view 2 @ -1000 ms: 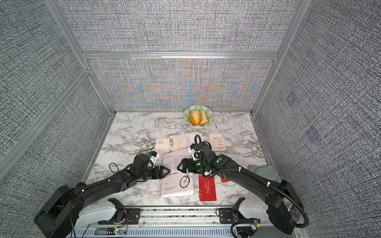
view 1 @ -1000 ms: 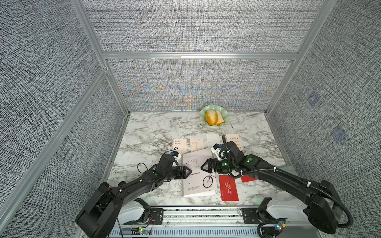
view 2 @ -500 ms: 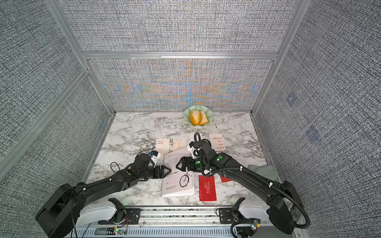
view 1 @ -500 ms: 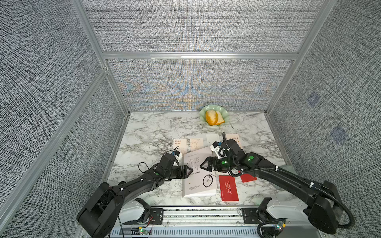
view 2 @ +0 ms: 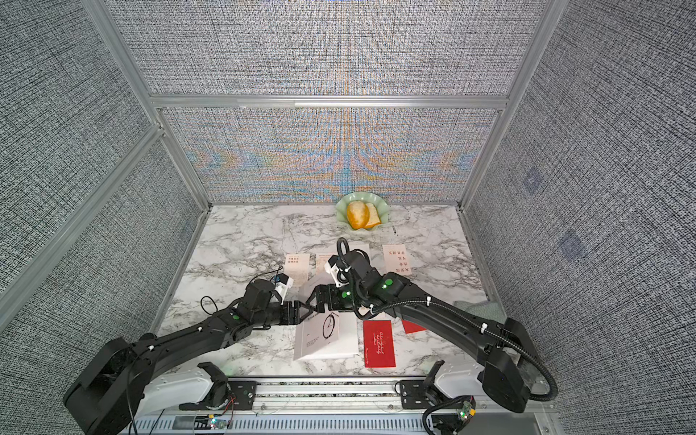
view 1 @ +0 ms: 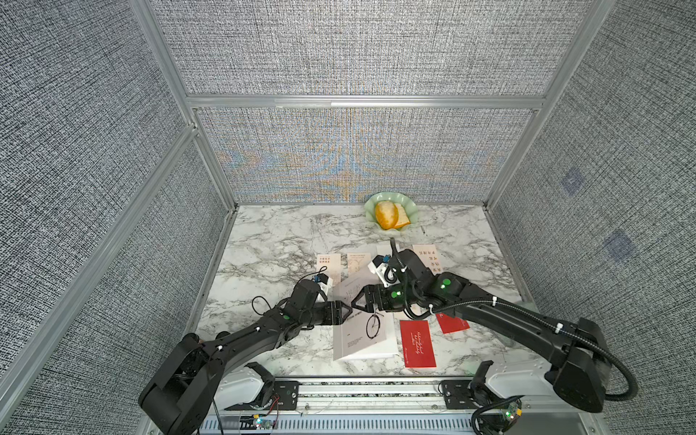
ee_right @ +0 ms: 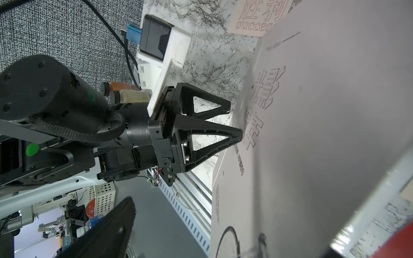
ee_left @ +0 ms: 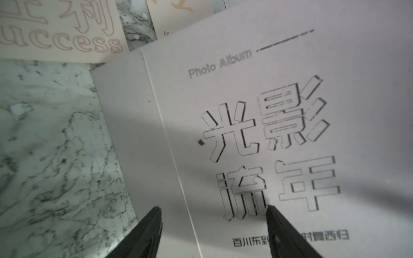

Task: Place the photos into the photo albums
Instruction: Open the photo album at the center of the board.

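**Album partly open, both grippers meet at its spine edge**

The photo album [view 1: 364, 335] lies partly open, cover half raised, on the marble table [view 1: 271, 241]. Its long axis runs from the front rail toward the back wall. Its spine edge faces the robot's left and its free edge the right, where a red photo [view 1: 417, 343] lies just beside it. Cream photos [view 1: 328, 264] sit beyond its far end. The left gripper [ee_left: 212, 223] straddles the spine crease, fingers spread with nothing between. The right gripper [view 1: 357, 302] reaches across the far half, jaws wide and empty, its tips nearly meeting the left's. Opening it further likely turns on the free edge, nearer the right arm; whether either touches the cover I cannot tell
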`<state>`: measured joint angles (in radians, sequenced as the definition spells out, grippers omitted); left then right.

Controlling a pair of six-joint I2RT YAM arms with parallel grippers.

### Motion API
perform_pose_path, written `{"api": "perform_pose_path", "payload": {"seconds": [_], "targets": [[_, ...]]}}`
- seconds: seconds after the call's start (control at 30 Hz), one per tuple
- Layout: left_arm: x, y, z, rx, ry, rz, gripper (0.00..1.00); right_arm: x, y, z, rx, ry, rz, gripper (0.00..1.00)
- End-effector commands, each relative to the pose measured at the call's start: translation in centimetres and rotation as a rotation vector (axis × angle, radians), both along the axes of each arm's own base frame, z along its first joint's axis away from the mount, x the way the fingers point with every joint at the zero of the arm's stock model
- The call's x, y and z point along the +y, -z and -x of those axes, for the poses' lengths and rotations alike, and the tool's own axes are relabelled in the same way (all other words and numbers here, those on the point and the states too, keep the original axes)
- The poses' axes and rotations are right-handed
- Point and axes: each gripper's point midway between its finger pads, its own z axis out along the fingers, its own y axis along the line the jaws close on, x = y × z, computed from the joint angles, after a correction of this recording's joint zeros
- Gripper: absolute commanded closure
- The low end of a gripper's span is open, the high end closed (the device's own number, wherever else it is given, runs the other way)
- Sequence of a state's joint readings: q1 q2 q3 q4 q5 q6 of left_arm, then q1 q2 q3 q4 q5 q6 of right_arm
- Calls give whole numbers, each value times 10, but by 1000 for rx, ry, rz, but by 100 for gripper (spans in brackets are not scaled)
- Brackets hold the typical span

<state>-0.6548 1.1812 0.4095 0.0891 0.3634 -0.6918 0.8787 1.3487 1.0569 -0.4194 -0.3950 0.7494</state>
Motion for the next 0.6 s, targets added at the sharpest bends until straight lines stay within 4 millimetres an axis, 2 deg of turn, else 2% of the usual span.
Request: {"api": "perform_pose_path", "payload": {"seconds": [0.0, 0.33, 0.57], "targets": [[13, 8, 2, 15, -33, -75, 25, 16, -16, -1, -31, -32, -66, 6], [46, 4, -7, -52, -109, -251, 26, 47, -26, -2, -34, -75, -99, 6], [69, 6, -8, -50, -174, -343, 26, 78, -24, 2, -17, -133, -115, 6]]}}
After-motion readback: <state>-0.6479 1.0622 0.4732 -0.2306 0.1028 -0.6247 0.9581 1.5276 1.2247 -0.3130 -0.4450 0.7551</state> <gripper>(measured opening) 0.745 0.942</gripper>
